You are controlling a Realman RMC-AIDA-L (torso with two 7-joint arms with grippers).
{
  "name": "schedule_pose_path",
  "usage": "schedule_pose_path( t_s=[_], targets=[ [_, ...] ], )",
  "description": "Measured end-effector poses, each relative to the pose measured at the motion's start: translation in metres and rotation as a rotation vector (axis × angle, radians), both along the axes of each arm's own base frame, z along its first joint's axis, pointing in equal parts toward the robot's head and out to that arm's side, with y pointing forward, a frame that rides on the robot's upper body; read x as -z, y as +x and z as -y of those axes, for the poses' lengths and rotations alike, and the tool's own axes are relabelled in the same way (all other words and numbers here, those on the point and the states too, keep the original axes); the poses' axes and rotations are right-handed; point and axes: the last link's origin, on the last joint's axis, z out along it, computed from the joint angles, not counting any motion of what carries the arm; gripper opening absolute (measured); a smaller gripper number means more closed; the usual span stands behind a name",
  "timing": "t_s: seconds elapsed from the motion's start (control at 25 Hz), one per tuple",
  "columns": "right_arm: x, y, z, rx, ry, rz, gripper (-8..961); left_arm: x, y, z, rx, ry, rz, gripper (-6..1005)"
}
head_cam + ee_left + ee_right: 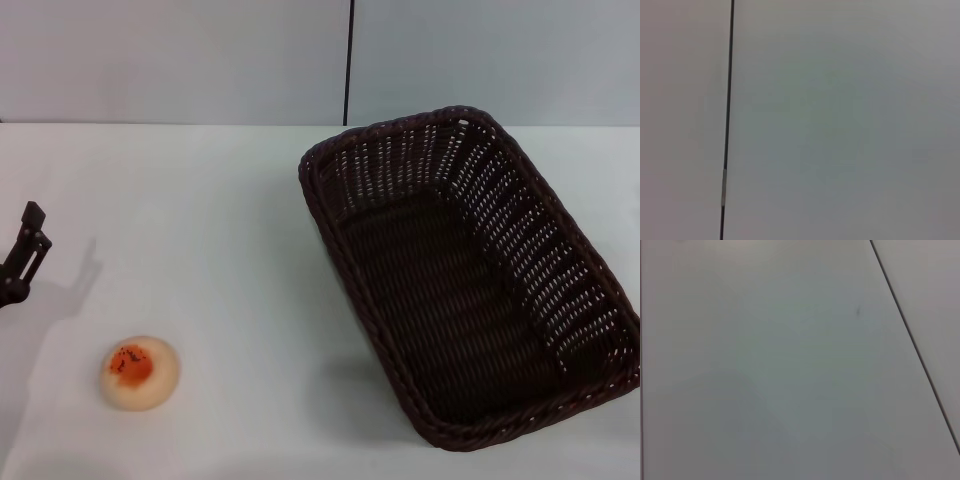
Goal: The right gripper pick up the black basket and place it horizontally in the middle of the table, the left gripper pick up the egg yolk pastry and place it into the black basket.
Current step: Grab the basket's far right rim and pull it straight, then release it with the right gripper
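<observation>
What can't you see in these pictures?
- Right gripper: in no view.
- Left gripper: head view's left edge cuts it off; open or shut is unclear.
- Black basket: right edge clips its near corner.
- Both wrist views: only blank wall panels and a dark seam.

1. My left pincer (22, 250) shows only at the left edge of the head view, raised and holding nothing.
2. Its thin black fingers (33, 222) point upward and a little to the right.
3. My right pincer and right arm do not appear in any view.
4. Neither wrist view shows my own fingers.
</observation>
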Motion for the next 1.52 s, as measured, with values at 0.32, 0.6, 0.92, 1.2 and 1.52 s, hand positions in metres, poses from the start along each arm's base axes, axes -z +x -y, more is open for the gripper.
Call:
schedule_pose_path(
  t_s=[0.32,0.6,0.92,1.2,1.52],
  targets=[
    [-0.009,-0.001,0.006,-0.045,0.018,-0.028,659,0.0,0.0,0.0,-0.001,0.0,0.001,852],
    [-0.033,0.001,0.024,-0.199,-0.088,-0.029,659,0.0,0.0,0.0,0.0,-0.001,-0.002,852],
    [-0.071,-0.004,0.019,-0.319,-0.379,-0.08,660,-0.001,-0.001,0.0,0.0,0.0,-0.005,852],
    [-0.115,-0.029,-0.025,-0.139,-0.894,-0.091,660,-0.002,-0.002,0.001,-0.001,0.002,-0.005,852],
    [-0.143,-0.058,-0.068,0.215,-1.266,0.04,660,-0.002,-0.004,0.007,-0.013,0.004,-0.004,853]
  ],
)
